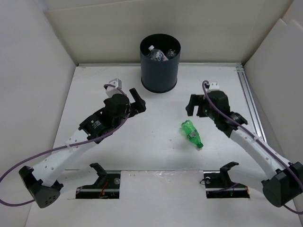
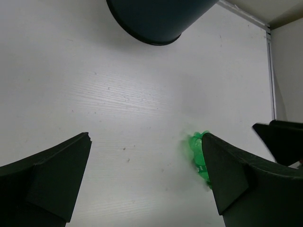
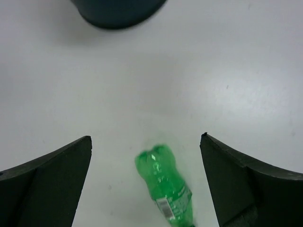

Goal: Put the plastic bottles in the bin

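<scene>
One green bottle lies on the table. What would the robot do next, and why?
Probably lower the right gripper onto the green bottle and close. Its jaws stand open, the bottle lies on its side close by, framed between them in the wrist view, and the bin already holds other bottles.

Robotics lab cell: white panel walls [image 1: 28, 85], white table [image 1: 156, 158], bolted left arm [image 1: 71, 151], right arm [image 1: 255, 146].

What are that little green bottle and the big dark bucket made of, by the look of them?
The green bottle looks like thin see-through plastic: light shines through its tinted, glossy body. The bucket looks like smooth hard plastic, dark navy-black with a dull sheen and no seams in view, though painted metal cannot be ruled out.
</scene>
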`<state>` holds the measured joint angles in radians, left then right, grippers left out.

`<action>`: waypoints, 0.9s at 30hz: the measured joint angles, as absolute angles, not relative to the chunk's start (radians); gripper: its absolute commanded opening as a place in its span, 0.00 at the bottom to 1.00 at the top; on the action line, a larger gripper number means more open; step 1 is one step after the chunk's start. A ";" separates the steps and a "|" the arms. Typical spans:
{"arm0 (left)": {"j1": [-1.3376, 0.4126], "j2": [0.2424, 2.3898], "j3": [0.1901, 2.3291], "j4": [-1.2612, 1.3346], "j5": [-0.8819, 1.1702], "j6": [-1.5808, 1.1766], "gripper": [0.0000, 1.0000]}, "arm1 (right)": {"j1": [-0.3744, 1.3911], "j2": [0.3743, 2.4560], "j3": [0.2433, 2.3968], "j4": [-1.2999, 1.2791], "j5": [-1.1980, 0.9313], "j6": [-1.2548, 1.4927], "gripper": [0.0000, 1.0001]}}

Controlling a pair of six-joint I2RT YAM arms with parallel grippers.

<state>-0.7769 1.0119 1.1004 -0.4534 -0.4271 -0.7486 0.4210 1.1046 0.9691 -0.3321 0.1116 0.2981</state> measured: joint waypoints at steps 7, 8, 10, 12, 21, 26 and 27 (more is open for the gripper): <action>-0.771 0.952 1.011 -0.438 -0.389 -0.765 1.00 | 0.485 1.052 0.756 -0.356 0.091 0.369 1.00; -0.771 0.942 1.001 -0.437 -0.387 -0.767 1.00 | 0.493 1.052 0.748 -0.351 0.090 0.377 1.00; -0.771 0.933 0.991 -0.430 -0.376 -0.772 1.00 | 0.508 1.068 0.737 -0.335 0.089 0.389 1.00; -0.770 0.933 0.989 -0.428 -0.368 -0.775 1.00 | 0.515 1.109 0.736 -0.319 0.090 0.395 1.00; -0.770 0.935 0.979 -0.408 -0.351 -0.778 1.00 | 0.533 1.298 0.705 -0.278 0.113 0.428 0.93; -0.770 0.940 0.969 -0.408 -0.348 -0.776 1.00 | 0.553 1.356 0.705 -0.268 0.132 0.446 0.74; -0.770 0.943 0.968 -0.408 -0.348 -0.776 1.00 | 0.559 1.365 0.705 -0.265 0.134 0.449 0.68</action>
